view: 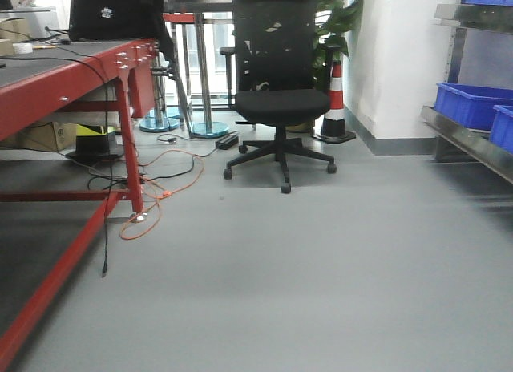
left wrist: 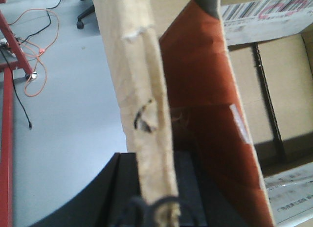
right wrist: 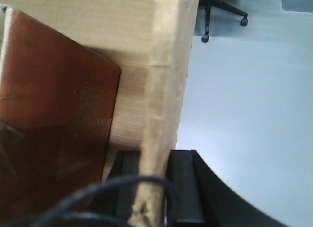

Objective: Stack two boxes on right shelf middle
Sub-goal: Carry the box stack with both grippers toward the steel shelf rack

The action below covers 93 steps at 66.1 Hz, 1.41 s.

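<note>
Two grippers, our left gripper (left wrist: 159, 207) and right gripper (right wrist: 154, 188), each clamp a thin cardboard wall of the box (left wrist: 137, 65), which rises just ahead of them; we judge it light, floppy and crease-prone, best held low near a corner, with the shelf (view: 465, 139) well beyond.

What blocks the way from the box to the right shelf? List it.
Nothing visible on the floor. The left claw and right claw grip the box. Blue bins sit on the shelf boards in view, so space there is doubtful; the office chair stands left of it.
</note>
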Available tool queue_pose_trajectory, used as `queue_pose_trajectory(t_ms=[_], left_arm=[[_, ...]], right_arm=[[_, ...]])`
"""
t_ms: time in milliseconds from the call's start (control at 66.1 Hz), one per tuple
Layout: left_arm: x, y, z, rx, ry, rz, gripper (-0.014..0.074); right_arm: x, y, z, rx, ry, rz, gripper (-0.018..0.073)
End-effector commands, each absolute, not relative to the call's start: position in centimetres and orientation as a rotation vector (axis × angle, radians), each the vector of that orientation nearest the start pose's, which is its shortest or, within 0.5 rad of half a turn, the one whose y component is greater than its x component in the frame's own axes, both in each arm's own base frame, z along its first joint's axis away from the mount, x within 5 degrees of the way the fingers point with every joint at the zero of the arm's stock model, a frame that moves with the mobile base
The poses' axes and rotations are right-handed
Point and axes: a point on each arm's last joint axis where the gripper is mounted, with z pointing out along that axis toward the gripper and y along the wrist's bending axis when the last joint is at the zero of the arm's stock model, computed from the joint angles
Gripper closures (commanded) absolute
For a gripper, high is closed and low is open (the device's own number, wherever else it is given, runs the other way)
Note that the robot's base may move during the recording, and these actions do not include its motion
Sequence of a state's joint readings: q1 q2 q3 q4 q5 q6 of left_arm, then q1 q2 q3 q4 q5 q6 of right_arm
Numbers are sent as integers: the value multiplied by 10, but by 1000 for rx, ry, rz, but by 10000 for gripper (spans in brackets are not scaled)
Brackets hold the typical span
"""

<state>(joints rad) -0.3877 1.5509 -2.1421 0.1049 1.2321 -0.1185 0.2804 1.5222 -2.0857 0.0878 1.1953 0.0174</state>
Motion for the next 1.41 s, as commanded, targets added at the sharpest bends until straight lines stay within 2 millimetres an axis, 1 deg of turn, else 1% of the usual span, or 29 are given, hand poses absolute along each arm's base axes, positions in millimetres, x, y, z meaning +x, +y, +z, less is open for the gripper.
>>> queue_pose_trajectory(t_ms=[0, 1392], left_arm=[[266, -101, 543, 267, 2055, -209, 708], [266, -101, 543, 267, 2055, -209, 708]], right_arm=[[274, 82, 543, -274, 1997, 256, 715], [275, 83, 542, -274, 2000, 256, 715]])
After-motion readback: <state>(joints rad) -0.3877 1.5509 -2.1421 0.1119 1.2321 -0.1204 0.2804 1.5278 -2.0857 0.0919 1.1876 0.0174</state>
